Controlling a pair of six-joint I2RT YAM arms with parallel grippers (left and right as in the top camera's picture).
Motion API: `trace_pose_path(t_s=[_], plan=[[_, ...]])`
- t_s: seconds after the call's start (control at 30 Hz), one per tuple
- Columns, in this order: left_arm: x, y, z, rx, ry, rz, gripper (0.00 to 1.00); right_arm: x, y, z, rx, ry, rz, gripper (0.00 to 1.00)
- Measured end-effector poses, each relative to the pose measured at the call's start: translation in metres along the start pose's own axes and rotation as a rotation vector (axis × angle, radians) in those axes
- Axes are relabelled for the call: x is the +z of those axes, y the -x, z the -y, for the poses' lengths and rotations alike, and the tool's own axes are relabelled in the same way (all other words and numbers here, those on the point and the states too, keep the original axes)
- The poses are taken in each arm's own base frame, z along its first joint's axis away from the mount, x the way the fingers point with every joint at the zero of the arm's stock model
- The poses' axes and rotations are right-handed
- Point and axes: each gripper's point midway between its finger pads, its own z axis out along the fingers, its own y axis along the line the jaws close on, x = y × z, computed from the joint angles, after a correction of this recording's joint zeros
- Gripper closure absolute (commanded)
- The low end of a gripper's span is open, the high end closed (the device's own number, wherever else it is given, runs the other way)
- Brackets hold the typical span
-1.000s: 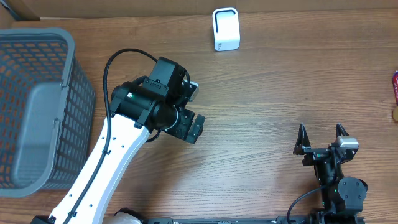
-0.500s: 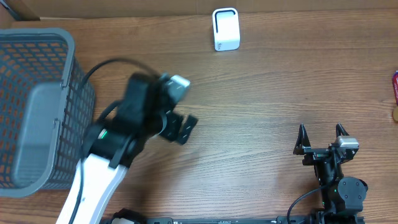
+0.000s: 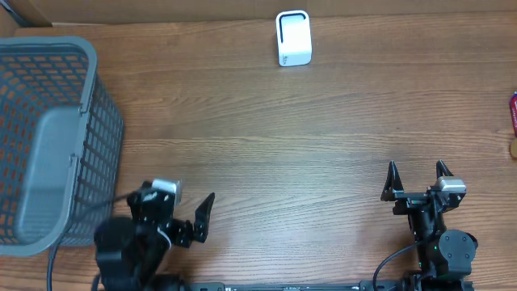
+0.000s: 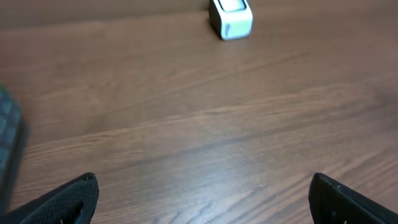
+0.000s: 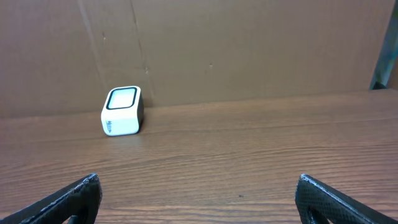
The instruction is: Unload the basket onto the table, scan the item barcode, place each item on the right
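Left wrist: my left gripper spread, empty; barcode scanner far ahead. Item, possibly the red object far right: judged light, pinch its sides.

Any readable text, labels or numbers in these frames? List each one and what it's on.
Nothing can be read in any view.
On the white scanner: small dark marks low on its side, too small to read.
On the red item at the right edge of the overhead view: cut off by the frame, nothing legible.
On the basket: no markings visible.

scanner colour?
The scanner is white with a dark-rimmed window. It shows best in the right wrist view.
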Motion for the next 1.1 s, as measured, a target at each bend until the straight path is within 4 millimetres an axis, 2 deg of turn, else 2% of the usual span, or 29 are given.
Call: trace_pose_path(t_s=[0.13,0.33,0.6,0.77,0.93,1.1], plan=[[0.005,-0.003,-0.002,0.023,0.008,0.082,0.00,0.000,0.000,0.000,0.000,0.000,-0.001,0.00],[0.019,0.006,-0.007,0.086,0.019,0.262,0.00,0.000,0.000,0.000,0.000,0.000,0.000,0.00],[0.026,0.009,-0.016,0.104,0.065,0.392,0.00,0.000,0.000,0.000,-0.001,0.000,-0.001,0.00],[0.030,0.008,-0.030,0.055,0.129,0.436,0.00,0.000,0.000,0.000,0.000,0.000,0.000,0.00],[0.038,-0.004,-0.052,-0.084,0.213,0.440,0.00,0.000,0.000,0.000,0.000,0.000,0.000,0.00],[0.047,-0.014,-0.062,-0.140,0.246,0.464,0.00,0.000,0.000,0.000,0.000,0.000,0.000,0.00]])
